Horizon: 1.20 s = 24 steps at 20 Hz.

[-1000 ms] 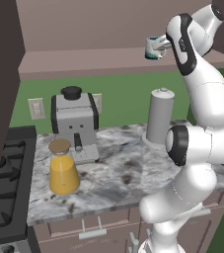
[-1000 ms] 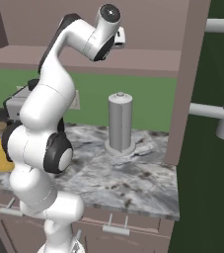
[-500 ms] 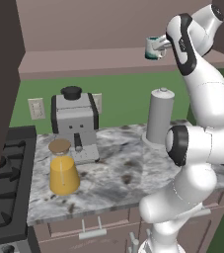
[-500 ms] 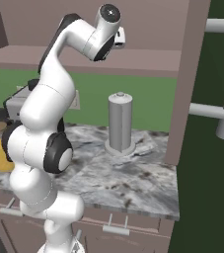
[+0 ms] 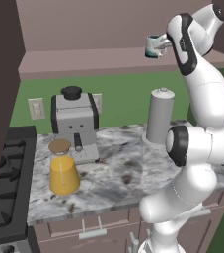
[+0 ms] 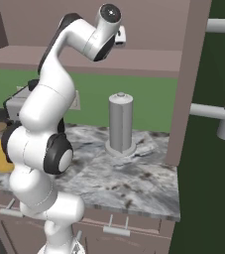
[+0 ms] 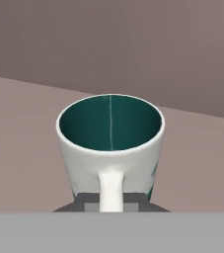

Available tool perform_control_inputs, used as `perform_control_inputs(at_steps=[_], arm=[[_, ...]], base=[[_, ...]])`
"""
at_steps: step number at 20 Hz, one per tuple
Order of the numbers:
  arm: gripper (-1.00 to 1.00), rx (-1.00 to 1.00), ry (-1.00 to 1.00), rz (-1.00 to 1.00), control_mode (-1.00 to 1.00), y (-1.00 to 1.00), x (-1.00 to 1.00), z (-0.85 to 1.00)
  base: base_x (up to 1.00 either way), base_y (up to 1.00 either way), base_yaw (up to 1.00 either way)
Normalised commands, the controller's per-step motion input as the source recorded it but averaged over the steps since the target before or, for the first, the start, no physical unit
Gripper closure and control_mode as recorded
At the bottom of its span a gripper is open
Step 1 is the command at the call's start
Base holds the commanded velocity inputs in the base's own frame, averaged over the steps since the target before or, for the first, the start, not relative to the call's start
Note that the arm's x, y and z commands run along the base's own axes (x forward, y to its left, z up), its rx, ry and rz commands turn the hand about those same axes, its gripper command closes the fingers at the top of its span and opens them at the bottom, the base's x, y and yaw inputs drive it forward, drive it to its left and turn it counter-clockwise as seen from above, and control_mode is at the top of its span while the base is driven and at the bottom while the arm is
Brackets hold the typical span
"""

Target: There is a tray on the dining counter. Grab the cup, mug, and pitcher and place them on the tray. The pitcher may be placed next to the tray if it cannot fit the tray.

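High above the worktop, the end effector point(image 7: 111, 201) pinches the white, teal-lined mug point(image 7: 110, 143).

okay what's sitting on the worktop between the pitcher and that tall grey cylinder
The grey coffee machine stands between the pitcher and the grey cylinder, nearer the pitcher; the rest is bare marbled worktop. The left base view shows it.

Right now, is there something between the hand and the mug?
No. The hand is shut on the mug by its handle, held high above the marbled worktop; nothing stands between them.
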Motion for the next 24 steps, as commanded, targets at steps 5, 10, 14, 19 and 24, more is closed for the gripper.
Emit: perform_control_inputs(at_steps=[5, 10, 14, 19, 24], arm=[[1.0, 0.0, -0.13, 0.0, -1.0, 0.0, -0.06, 0.17], [1.0, 0.0, -0.11, 0.0, -1.0, 0.0, -0.35, 0.11], [1.0, 0.0, -0.03, 0.0, -1.0, 0.0, -0.72, 0.12], [1.0, -0.01, -0.03, -0.03, -1.0, 0.02, -0.97, 0.0], [1.0, 0.0, -0.01, -0.03, -1.0, 0.12, -0.92, 0.0]], base=[[0.0, 0.0, 0.0], [0.0, 0.0, 0.0], [0.0, 0.0, 0.0], [0.0, 0.0, 0.0], [0.0, 0.0, 0.0]])
